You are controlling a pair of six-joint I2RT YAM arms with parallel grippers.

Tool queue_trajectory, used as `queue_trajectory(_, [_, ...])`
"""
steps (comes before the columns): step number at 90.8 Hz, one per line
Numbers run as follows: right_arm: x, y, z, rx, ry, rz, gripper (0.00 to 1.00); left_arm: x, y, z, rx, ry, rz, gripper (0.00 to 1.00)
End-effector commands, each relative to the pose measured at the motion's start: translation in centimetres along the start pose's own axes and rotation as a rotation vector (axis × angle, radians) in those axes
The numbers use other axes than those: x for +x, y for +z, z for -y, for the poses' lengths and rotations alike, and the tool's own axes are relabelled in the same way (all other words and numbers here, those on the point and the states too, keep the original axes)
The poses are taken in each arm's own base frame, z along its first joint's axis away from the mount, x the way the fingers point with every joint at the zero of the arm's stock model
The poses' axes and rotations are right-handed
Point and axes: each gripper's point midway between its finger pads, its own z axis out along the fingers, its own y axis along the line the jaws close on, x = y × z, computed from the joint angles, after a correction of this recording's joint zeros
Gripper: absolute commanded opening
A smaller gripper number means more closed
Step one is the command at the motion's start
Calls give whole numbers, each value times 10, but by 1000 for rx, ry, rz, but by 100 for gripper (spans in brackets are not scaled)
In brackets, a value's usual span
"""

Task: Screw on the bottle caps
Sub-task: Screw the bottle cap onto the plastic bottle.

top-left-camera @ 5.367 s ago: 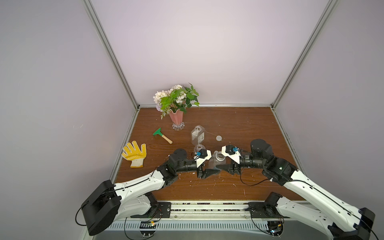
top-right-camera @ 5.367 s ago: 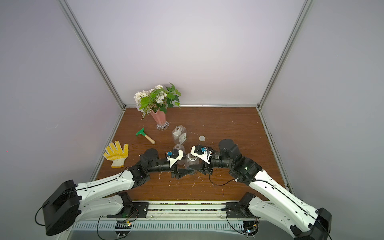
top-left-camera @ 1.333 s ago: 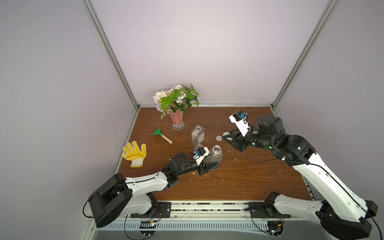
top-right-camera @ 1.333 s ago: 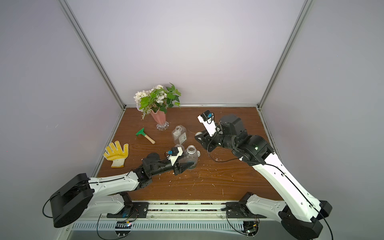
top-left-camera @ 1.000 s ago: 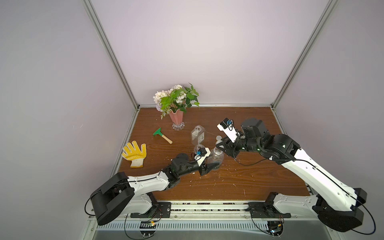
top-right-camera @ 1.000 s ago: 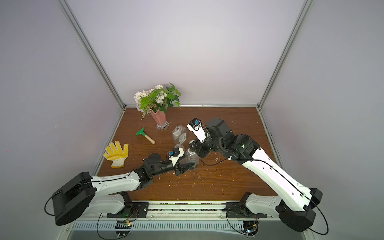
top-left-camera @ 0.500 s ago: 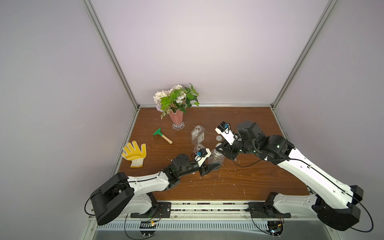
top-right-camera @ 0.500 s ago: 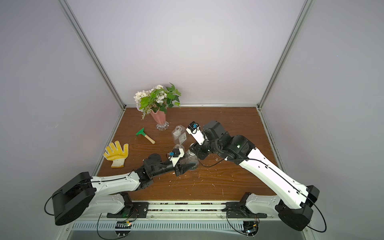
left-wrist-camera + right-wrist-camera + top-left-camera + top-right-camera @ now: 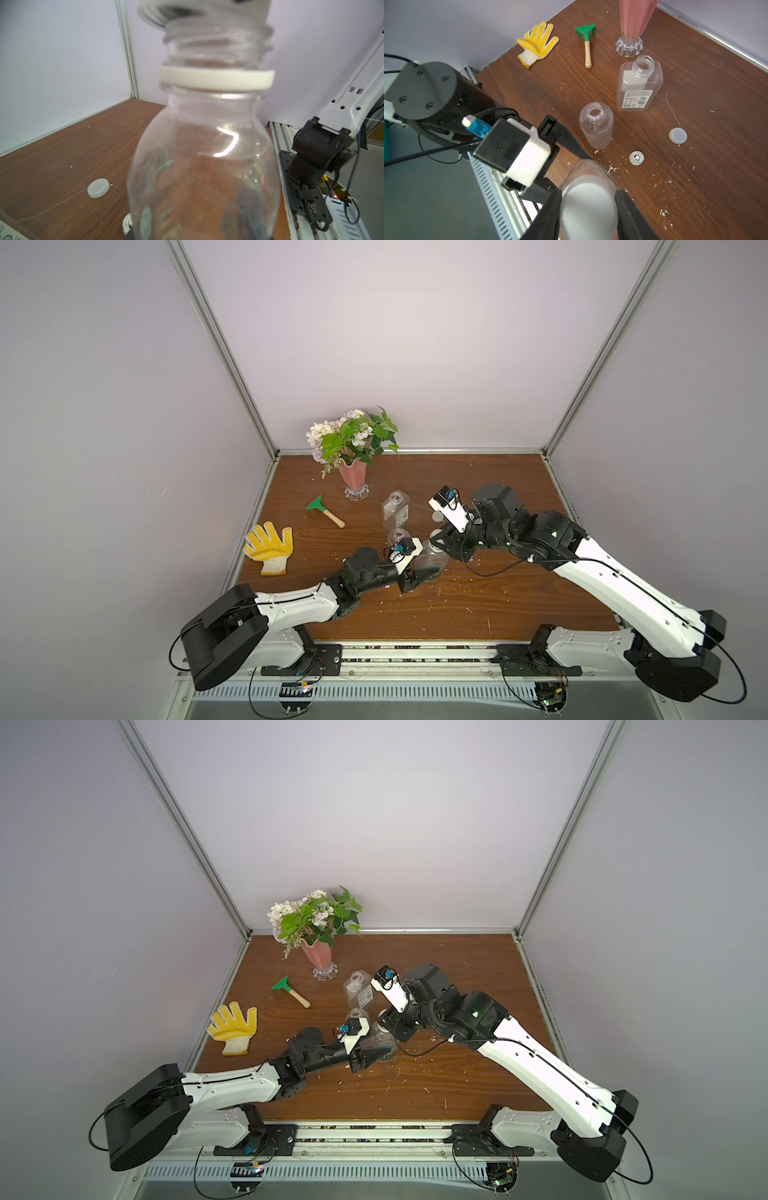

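One cap (image 9: 588, 207) is clamped in the right gripper (image 9: 445, 545) at the mouth of the round bottle (image 9: 203, 166). The left gripper (image 9: 426, 572) grasps that bottle around its body, near the middle of the frame in both top views.

The cap looks skewed against the thread (image 9: 216, 39), so turning it now could cross-thread it or pop it free. The slick, thin clear plastic could also spin or buckle in the grip.

The cap is smooth and white, the neck clear and ridged, with a white ring (image 9: 216, 80) beneath. A labelled square bottle (image 9: 638, 87) and a slim bottle (image 9: 596, 126) stand open. A flat cap (image 9: 677, 135) and a ribbed cap (image 9: 636, 158) lie on the scuffed wood surface (image 9: 706, 72).
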Motion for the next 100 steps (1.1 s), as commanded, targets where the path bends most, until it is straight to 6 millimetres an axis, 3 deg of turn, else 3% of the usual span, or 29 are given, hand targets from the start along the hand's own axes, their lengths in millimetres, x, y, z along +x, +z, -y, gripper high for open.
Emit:
queue_trajectory(1, [11, -2, -11, -49, -14, -30, 44, -29, -2, 3, 0, 42, 95, 53])
queue_trajectory(55, [24, 4, -23, -103, -38, -73, 44, -33, -8, 1, -26, 55, 111, 53])
queue_trajectory(100, [27, 14, -15, -55, -36, -93, 44, -34, -8, 1, -23, 64, 113, 54])
